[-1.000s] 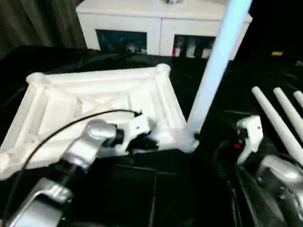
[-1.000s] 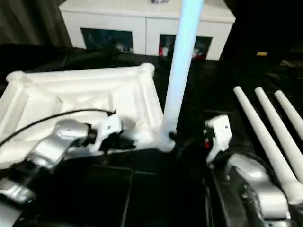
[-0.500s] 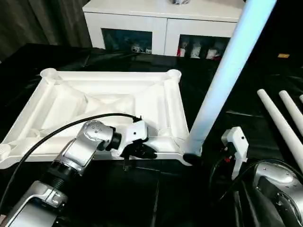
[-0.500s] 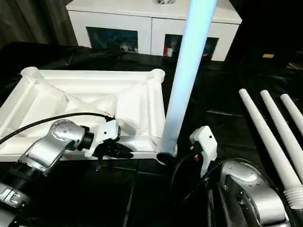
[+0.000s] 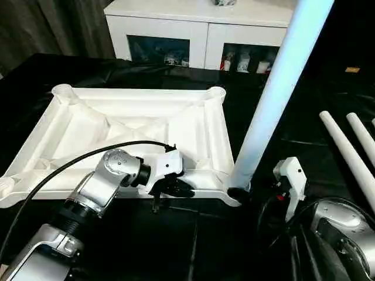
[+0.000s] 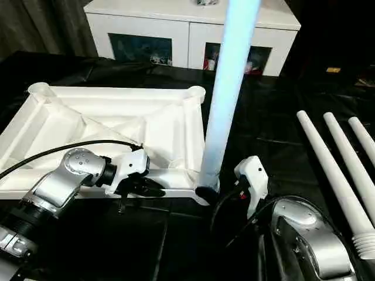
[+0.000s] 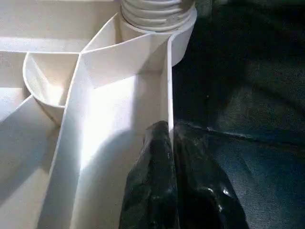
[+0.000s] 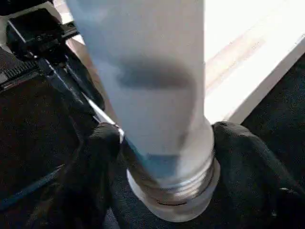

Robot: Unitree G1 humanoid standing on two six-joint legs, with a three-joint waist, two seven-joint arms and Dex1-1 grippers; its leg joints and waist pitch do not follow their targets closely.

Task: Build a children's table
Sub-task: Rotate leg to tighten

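Note:
The children's table lies as a white tabletop (image 5: 135,93), ribbed underside up, on black cloth. One white leg (image 5: 275,88) stands upright in its near right corner socket, its threaded end (image 7: 155,12) seated in the socket. My left gripper (image 5: 176,188) is shut on the tabletop's near rim (image 7: 167,90), one black finger on each side of the thin wall. My right gripper (image 8: 162,138) hugs the leg's foot just above the socket, and its fingers (image 8: 95,157) press on both sides.
Three loose white legs (image 6: 331,164) lie side by side on the cloth at the right. A white cabinet (image 5: 193,23) with dark glass doors stands behind the tabletop. My left arm's black cable (image 5: 70,161) arcs over the near rim.
The whole view has shifted and steadied as the head moved. My right gripper's fingers have drawn in around the leg's foot. The left gripper has stayed on the rim.

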